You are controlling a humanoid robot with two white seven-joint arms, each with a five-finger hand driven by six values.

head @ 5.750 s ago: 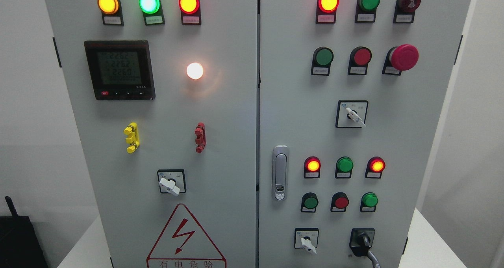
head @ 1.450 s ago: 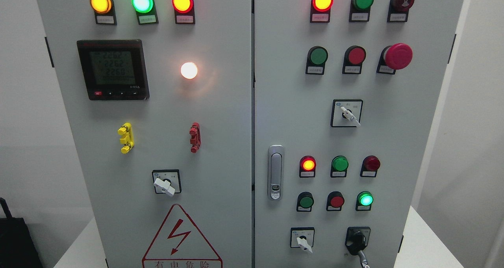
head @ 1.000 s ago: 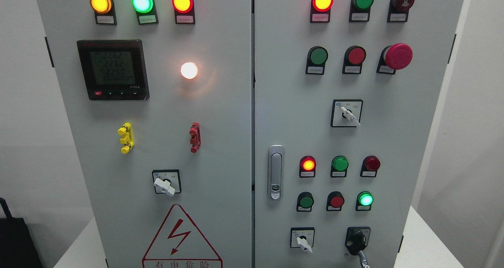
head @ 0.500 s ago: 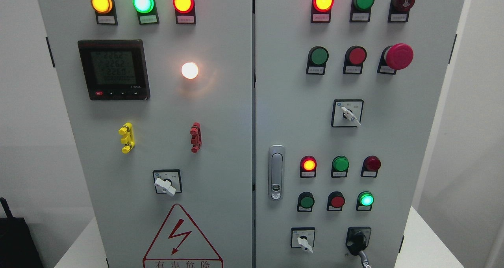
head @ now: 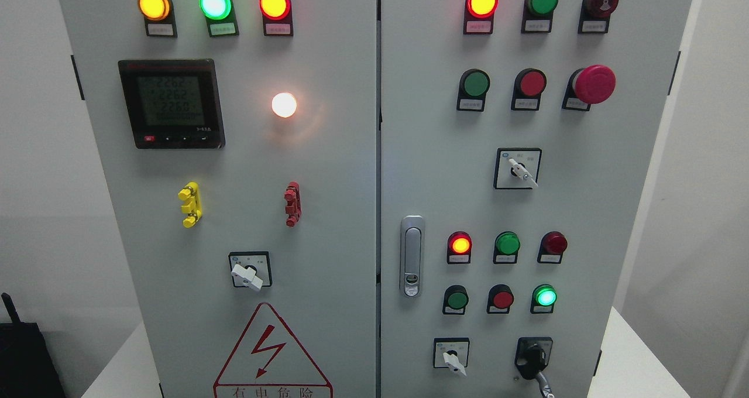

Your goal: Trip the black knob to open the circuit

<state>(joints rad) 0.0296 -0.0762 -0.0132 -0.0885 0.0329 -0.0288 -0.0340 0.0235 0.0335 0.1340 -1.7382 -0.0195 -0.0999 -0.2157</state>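
Robot hand: I see only a finger of one, so I cannot tell how they are. My black knob (head: 533, 357) sits low on the right door of the grey cabinet (head: 327, 170), right of a white switch (head: 451, 358), under a lit green light (head: 545, 297).

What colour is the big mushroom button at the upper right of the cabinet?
Red; the mushroom button shows in the head view.
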